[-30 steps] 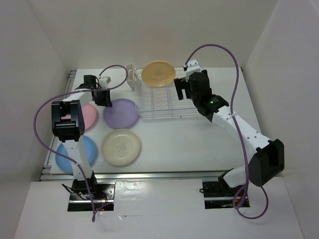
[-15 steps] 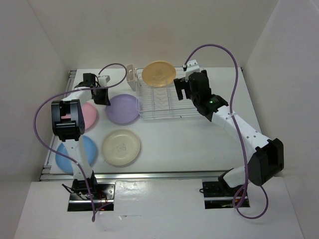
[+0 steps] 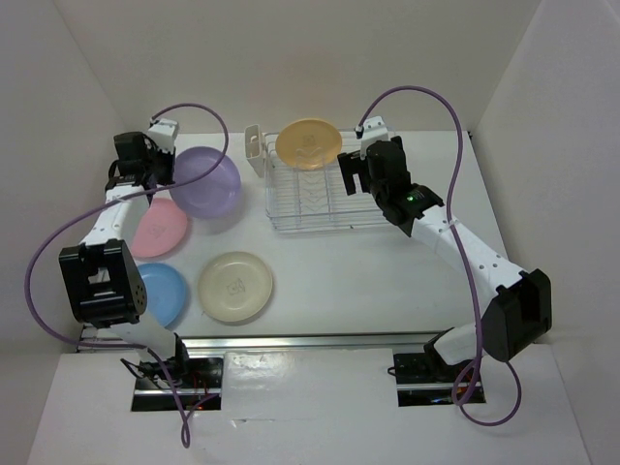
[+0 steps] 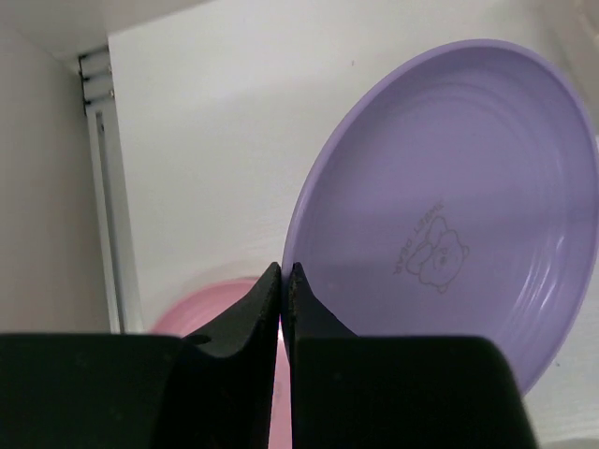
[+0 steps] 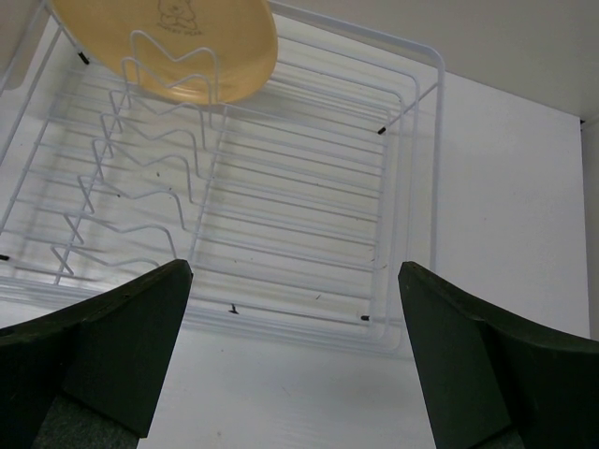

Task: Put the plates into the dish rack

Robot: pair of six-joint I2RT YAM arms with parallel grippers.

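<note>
The lavender plate (image 4: 449, 187) looks smooth, glossy plastic; the dish rack (image 5: 309, 178) seems white-coated wire.

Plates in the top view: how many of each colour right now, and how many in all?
Orange round plastic plate: 1
Lavender purple round plastic plate: 1
Pink round plastic plate: 1
Cream round plastic plate: 1
Sky blue round plastic plate: 1
Total: 5
</note>
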